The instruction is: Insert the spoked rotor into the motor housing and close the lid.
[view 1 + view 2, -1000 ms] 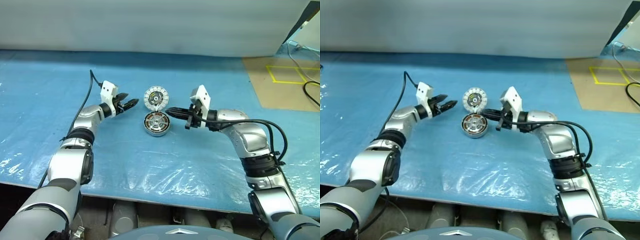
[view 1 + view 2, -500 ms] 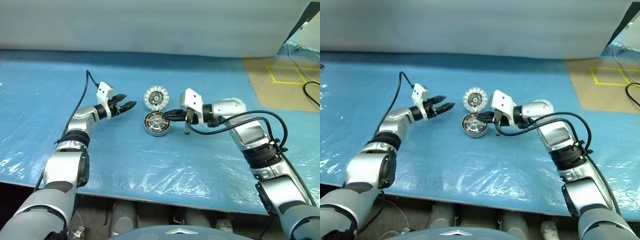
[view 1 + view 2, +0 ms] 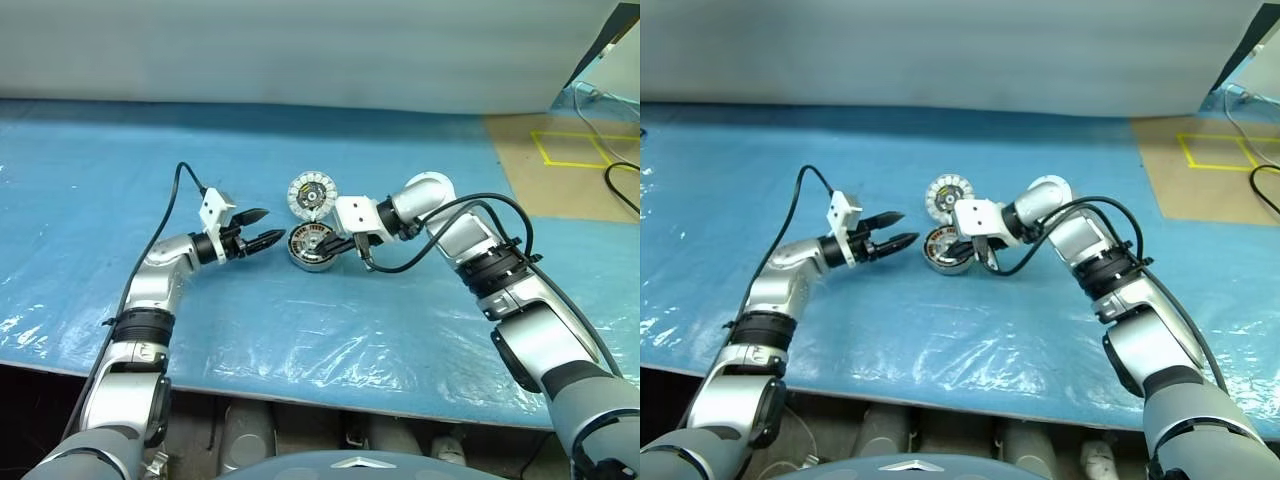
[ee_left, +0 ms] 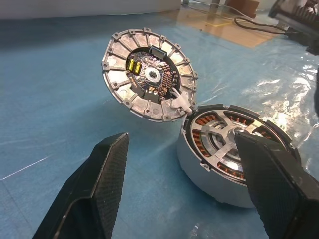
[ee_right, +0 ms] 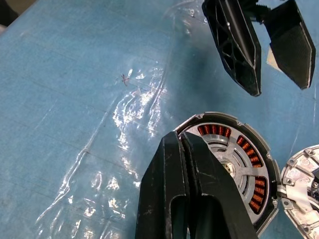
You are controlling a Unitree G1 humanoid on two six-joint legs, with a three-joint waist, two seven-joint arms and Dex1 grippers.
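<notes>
Right gripper (image 3: 322,243) now over motor housing (image 3: 310,253), left gripper (image 3: 266,228) moved nearer

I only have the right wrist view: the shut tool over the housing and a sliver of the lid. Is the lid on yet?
Observer: No. The left wrist view shows the lid tilted up and open, its circuit-board face showing, with its low edge at the rim of the motor housing.
Operator: Where does the left tool sit relative to the housing?
Observer: In the head views the left tool is open, on the housing's left side and apart from it.
</notes>
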